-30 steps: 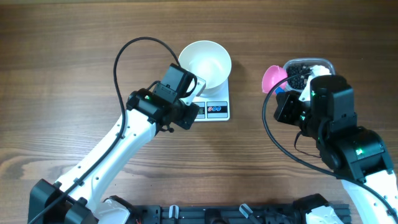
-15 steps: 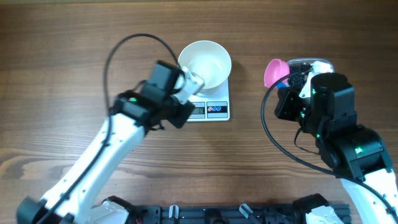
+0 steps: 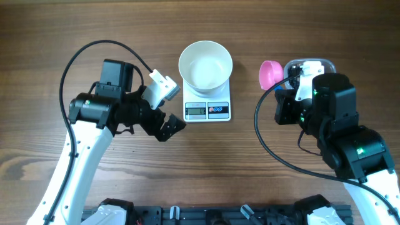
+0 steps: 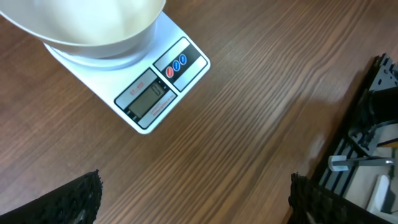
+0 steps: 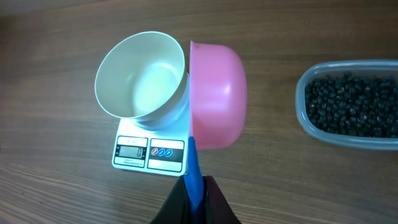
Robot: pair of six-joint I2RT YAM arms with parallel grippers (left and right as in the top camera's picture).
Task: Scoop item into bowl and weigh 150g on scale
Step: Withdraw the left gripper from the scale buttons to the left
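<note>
while my left end effector (image 3: 170,106) hangs over the desk (image 3: 56,37) just left of the scale (image 3: 208,110), its two fingers stand wide apart with nothing between them. from the left wrist view only the dark fingertips (image 4: 78,199) show at the bottom corners, with bare wood between. the scale sits flat on the desk, display and buttons on its near edge, the digits too small for me to read. the bowl (image 3: 205,64) stands upright on the scale's platform, overhanging its far side, its white inside facing up.

my right end effector (image 5: 194,198) is pinched together on the blue handle of a pink scoop (image 5: 216,93). seen from overhead, the scoop is in the air just left of the clear container (image 5: 301,112) and short of the bowl. the right wrist view shows only the cup's rounded outside, so i cannot tell what is in it. the item (image 5: 351,104), a heap of small dark round pieces, lies in the clear container at the right of the desk, apart from the bowl. from overhead my right arm covers most of it.
</note>
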